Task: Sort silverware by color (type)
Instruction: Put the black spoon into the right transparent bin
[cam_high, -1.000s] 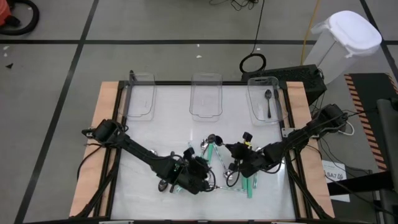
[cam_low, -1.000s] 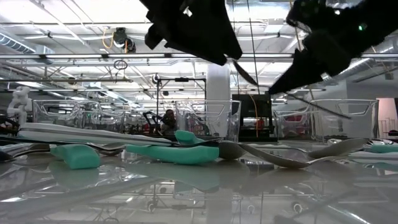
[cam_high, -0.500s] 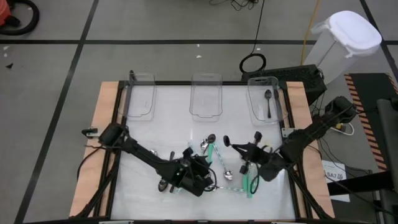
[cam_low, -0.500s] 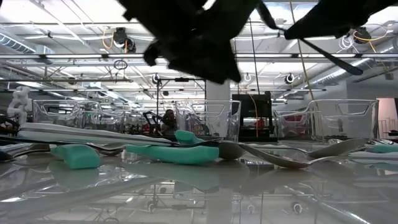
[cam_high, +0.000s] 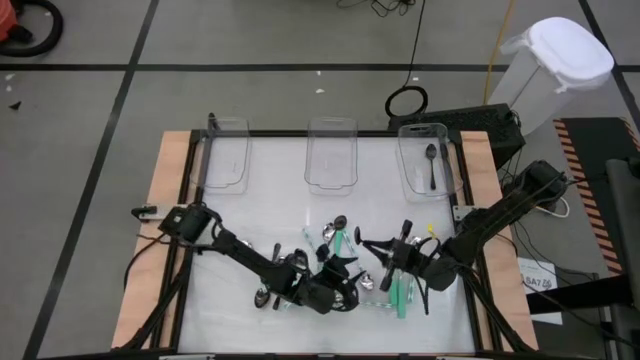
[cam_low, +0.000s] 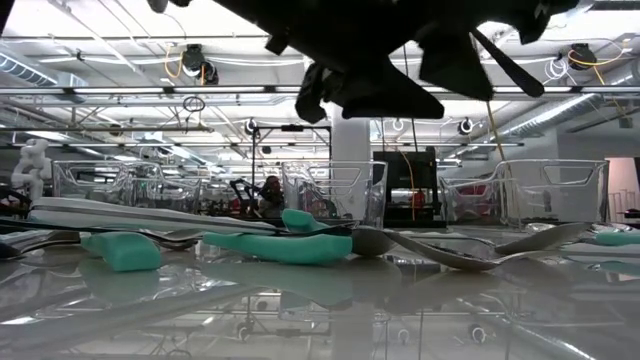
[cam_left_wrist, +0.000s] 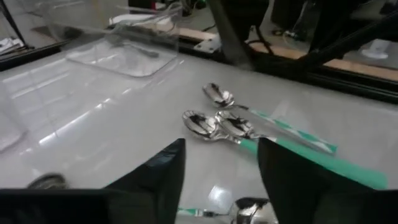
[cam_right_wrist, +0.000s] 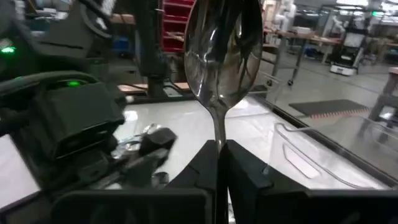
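Observation:
The silverware lies in a loose pile at the table's middle: teal-handled spoons (cam_high: 341, 245) (cam_left_wrist: 273, 134), shiny silver spoons (cam_low: 100, 214) and dark ones (cam_high: 262, 295). My right gripper (cam_high: 393, 252) hovers above the pile's right side, shut on a dark shiny spoon (cam_right_wrist: 222, 43). My left gripper (cam_left_wrist: 217, 171) is open and low over the table at the pile's left side. Teal-handled spoons lie just ahead of its fingers, and nothing is between them. One dark spoon (cam_high: 431, 160) lies in the far right bin. My right gripper pinches the dark spoon's handle (cam_right_wrist: 218, 134) between its two fingers (cam_right_wrist: 239, 168), a short way below the bowl. The fingers run level and lie along the handle. The spoon is lifted clear of the table and sticks straight out past the fingertips, bowl foremost.
Three clear plastic bins stand along the far edge: left (cam_high: 225, 160), middle (cam_high: 333, 160) and right (cam_high: 422, 150). A wooden frame (cam_high: 170, 200) borders the glossy white table. A white lidded bin (cam_high: 555, 60) stands off the table at the far right.
My right gripper has risen from the pile with the dark spoon and turned level. The spoon's bowl now points toward the table's left. My left gripper has moved toward the teal-handled spoons at the middle.

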